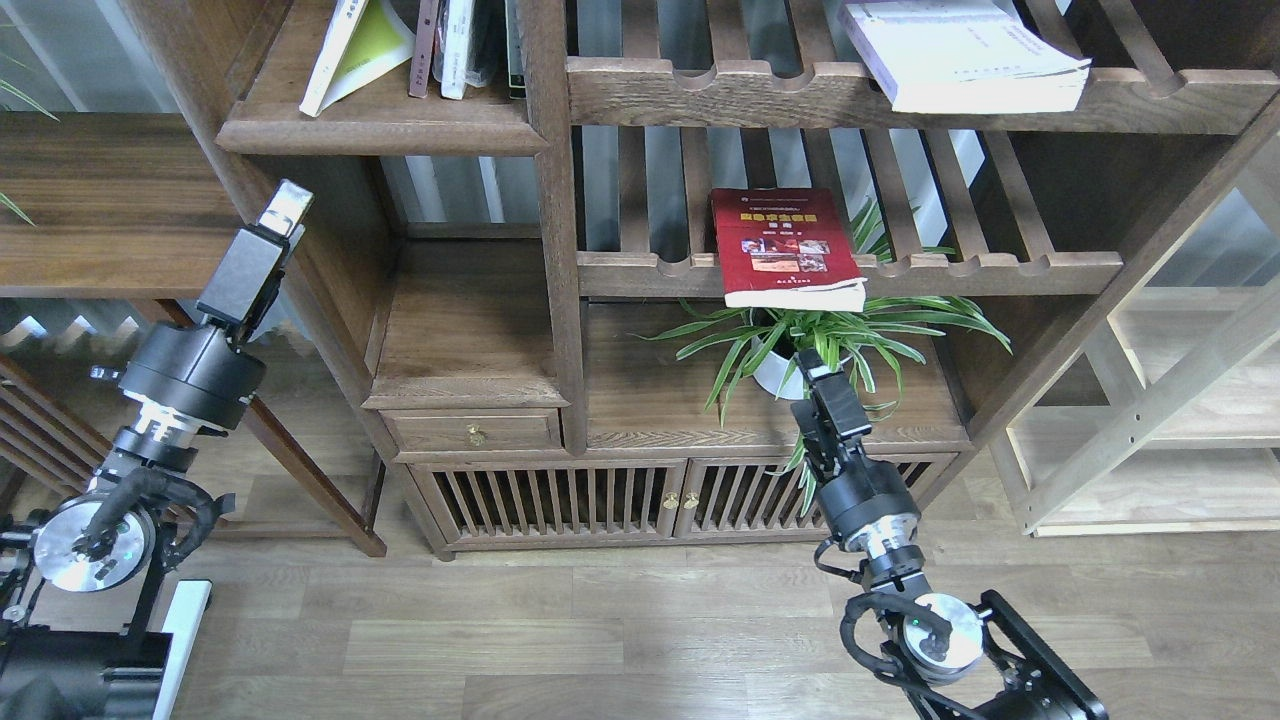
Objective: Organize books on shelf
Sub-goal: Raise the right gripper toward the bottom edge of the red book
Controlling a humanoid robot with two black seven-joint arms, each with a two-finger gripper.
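1. My left gripper (285, 205) hangs beside the bookcase's left post; I cannot tell its jaw state.
2. My right gripper (812, 366) sits before the potted plant (815, 340), jaw state unclear.
3. The dark red book (783, 248) lies flat on the slatted shelf (1000, 270), overhanging its front rail.

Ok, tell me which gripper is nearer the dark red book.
Right. The right gripper sits just below the dark red book, in front of the potted plant. The left gripper is far off to its left, beside the bookcase's outer side.

Bright, even daylight; sharp focus, soft shadows.
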